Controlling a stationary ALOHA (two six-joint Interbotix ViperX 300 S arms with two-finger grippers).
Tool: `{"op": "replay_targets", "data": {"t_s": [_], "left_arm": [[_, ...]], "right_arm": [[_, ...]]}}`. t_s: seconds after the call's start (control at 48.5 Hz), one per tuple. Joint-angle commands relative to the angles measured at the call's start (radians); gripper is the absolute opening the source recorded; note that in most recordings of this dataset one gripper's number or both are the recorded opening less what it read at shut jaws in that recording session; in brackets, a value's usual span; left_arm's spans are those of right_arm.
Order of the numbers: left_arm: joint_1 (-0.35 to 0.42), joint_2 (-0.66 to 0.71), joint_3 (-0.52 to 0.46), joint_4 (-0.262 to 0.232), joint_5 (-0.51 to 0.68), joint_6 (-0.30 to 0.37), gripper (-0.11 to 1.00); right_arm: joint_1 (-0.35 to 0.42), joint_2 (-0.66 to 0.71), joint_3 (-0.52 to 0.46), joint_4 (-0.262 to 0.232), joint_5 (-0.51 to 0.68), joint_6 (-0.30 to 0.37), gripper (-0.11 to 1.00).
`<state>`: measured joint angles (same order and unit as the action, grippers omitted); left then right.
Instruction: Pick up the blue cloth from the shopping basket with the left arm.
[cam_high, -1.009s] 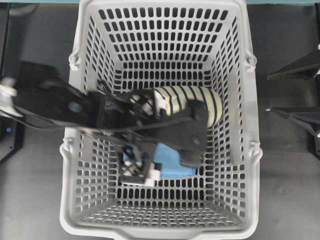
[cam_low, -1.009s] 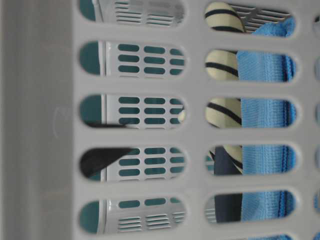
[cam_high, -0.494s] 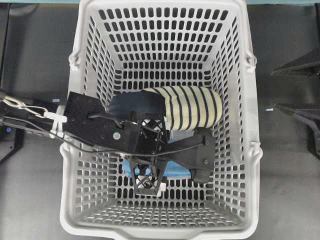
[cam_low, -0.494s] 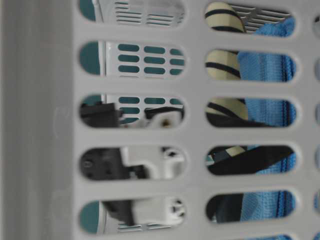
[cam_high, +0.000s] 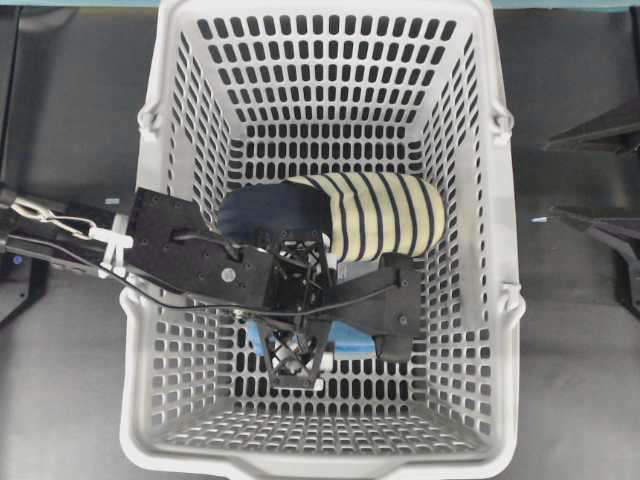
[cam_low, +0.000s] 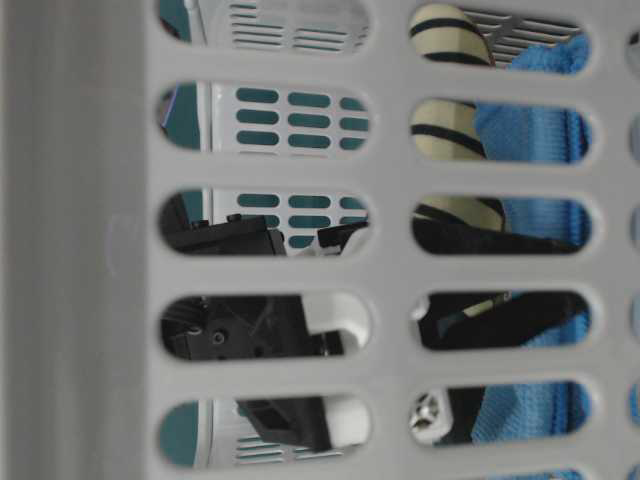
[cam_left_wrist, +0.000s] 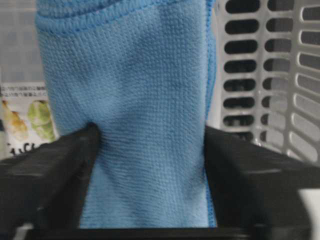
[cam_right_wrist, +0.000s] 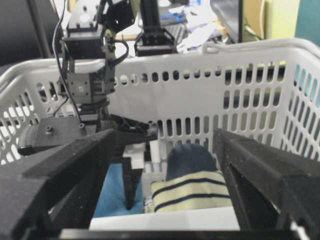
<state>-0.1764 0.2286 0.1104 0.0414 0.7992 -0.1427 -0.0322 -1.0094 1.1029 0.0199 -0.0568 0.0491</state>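
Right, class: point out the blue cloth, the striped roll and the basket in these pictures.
blue cloth (cam_left_wrist: 150, 125): left wrist view, middle of the weave between the pincer's fingers.
striped roll (cam_high: 385, 213): overhead view, top of the cream-and-navy part.
basket (cam_high: 505, 180): overhead view, right rim.

The sky-blue blue cloth (cam_left_wrist: 150, 115) is hanging pinched between my jaws, near the grey shopping basket (cam_high: 170, 400) floor's middle.
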Motion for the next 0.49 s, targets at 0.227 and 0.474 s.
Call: {"op": "replay_targets", "data": {"t_s": [0.227, 0.474], "left_arm": [[-0.002, -0.052, -0.015, 0.003, 0.0, 0.005, 0.1], [-0.002, -0.156, -0.11, 0.003, 0.052, 0.008, 0.1]], "right_arm": [[-0.002, 0.003, 0.009, 0.003, -0.067, 0.002, 0.76], [-0.002, 0.005, 0.015, 0.003, -0.078, 0.002, 0.76]]}}
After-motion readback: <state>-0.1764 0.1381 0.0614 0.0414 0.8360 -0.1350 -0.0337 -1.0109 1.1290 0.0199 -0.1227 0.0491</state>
